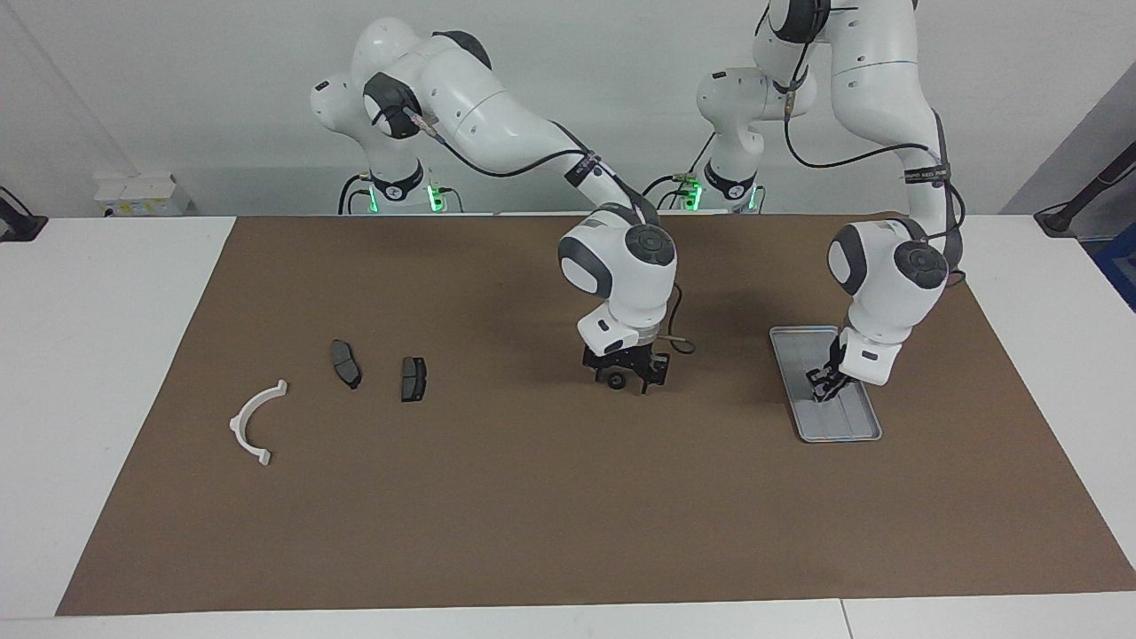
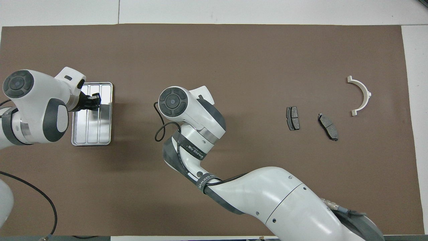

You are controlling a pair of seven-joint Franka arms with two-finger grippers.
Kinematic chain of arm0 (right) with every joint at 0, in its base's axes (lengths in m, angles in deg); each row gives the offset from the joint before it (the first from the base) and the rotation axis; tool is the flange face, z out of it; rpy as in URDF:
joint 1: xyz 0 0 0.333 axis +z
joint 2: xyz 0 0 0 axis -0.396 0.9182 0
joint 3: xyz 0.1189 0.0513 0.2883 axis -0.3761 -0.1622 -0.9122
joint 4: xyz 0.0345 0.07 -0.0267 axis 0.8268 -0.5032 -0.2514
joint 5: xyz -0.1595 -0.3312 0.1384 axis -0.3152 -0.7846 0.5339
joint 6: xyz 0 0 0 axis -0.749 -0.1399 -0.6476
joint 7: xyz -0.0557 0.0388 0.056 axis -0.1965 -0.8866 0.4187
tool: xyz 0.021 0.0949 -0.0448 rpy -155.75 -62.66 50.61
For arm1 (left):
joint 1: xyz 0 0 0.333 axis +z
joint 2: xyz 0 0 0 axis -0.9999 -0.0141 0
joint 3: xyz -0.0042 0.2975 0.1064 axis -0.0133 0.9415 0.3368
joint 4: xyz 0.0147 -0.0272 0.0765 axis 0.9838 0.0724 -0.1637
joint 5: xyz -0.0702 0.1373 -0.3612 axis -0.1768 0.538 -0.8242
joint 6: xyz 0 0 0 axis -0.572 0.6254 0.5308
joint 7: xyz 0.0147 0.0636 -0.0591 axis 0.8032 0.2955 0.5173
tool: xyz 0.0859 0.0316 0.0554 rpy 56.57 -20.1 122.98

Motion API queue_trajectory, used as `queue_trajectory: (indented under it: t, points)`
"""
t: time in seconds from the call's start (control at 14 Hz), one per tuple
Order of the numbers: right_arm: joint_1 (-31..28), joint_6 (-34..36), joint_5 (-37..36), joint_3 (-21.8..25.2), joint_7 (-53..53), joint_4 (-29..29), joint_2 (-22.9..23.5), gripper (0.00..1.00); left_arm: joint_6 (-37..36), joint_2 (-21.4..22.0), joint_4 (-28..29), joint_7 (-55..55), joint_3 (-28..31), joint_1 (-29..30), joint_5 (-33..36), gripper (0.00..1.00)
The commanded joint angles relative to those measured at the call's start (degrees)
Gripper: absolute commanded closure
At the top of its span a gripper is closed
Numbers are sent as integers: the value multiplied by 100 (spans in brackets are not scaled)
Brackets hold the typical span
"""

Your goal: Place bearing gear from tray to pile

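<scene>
Straddling the small black bearing gear mid-mat with fingers spread, the right gripper needed to pinch it, while the left gripper, fingertips a little apart, hung over the ridged silver tray.

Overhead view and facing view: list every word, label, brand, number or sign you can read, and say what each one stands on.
Dark band with white lettering on the right arm, overhead view: too blurred to read with certainty.
Second lettered band on the right arm, lower down: also blurred.
Band on the left arm, facing view: too small to read.
Tray, brake pads, white bracket: no text seen.
</scene>
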Motion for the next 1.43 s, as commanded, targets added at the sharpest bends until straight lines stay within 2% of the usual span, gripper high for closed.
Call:
queue_trajectory:
  t: [0.0,0.21,0.43,0.64,0.93,1.07,1.21,1.29,1.36]
  points:
    - [-104,-106,-119,-130,75,158,153,9,156,56,179,49,-31,77,68,100]
    - [-78,-150,-110,-130,49,149,267,10,-185,56,-4,14,-31,77,16,100]
    - [-51,-150,-119,-130,83,158,320,10,-1221,117,-697,-21,-40,77,-98,100]
    - [-42,-141,-101,-130,31,158,311,18,-2039,135,-1322,-74,-31,77,-230,100]
    - [-60,-141,-57,-139,31,158,302,42,-2138,188,-1394,-240,-31,59,-319,100]
    - [-77,-141,-57,-139,66,167,302,68,-2138,179,-1394,-337,-31,7,-319,100]
    - [-95,-141,-57,-139,92,167,302,83,-2129,188,-1394,-355,-31,-2,-319,100]
    - [-95,-141,-57,-139,136,176,293,97,-2103,179,-1403,-512,-31,-20,-319,100]
    - [-104,-141,-48,-139,206,176,293,100,-2085,179,-1412,-713,-66,-29,-319,100]
